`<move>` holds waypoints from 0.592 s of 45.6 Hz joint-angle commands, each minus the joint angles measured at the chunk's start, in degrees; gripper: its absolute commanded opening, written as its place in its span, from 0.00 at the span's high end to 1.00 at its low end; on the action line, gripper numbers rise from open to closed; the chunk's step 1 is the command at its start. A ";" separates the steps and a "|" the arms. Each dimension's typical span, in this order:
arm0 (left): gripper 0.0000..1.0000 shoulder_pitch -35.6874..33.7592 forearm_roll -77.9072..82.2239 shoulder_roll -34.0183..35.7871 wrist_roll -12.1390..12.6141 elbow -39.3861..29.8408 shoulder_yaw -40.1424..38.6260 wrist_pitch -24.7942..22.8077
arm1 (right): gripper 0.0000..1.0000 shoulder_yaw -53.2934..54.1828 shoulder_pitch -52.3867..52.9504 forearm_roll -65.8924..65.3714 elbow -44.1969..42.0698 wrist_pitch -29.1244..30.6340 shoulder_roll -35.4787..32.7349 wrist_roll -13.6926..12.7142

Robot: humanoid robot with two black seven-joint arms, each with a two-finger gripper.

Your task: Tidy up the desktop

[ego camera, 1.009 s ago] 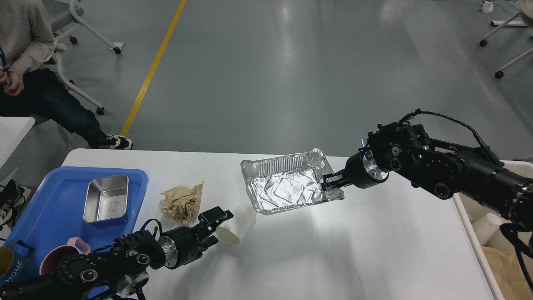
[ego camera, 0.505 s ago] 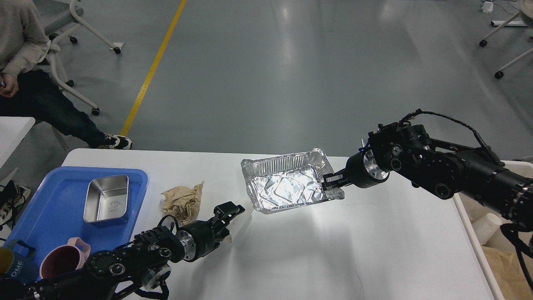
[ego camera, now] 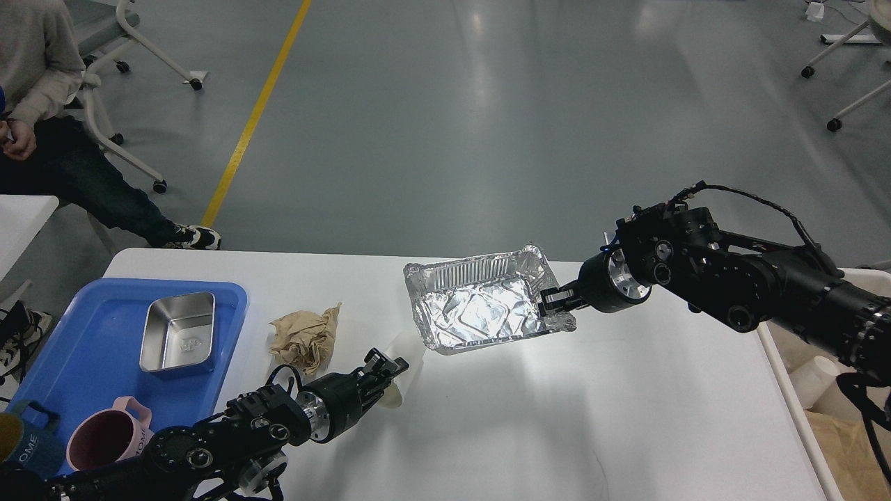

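Observation:
The white desktop (ego camera: pixel 557 417) fills the lower view. My right gripper (ego camera: pixel 551 300) is shut on the right rim of a crinkled foil tray (ego camera: pixel 480 309) and holds it slightly tilted well above the desktop. My left gripper (ego camera: pixel 384 369) is closed around a white paper cup (ego camera: pixel 404 372) lying on its side; the middle of the cup is hidden behind the fingers. A crumpled brown paper ball (ego camera: pixel 305 335) lies on the desktop left of the cup.
A blue tray (ego camera: pixel 83 334) at the left holds a steel box (ego camera: pixel 177 330), a pink mug (ego camera: pixel 108 435) and a dark mug (ego camera: pixel 24 445). A white bin (ego camera: pixel 828 390) with cups and paper stands at the right edge. A person sits far left.
My left gripper has pushed forward and right and closed around the white cup, which now shows less. The foil tray has stayed still in my right gripper.

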 commanded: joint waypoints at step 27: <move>1.00 -10.14 -1.74 23.47 0.21 -18.21 11.56 1.89 | 1.00 -0.44 -0.40 0.00 -0.01 -0.21 0.21 0.00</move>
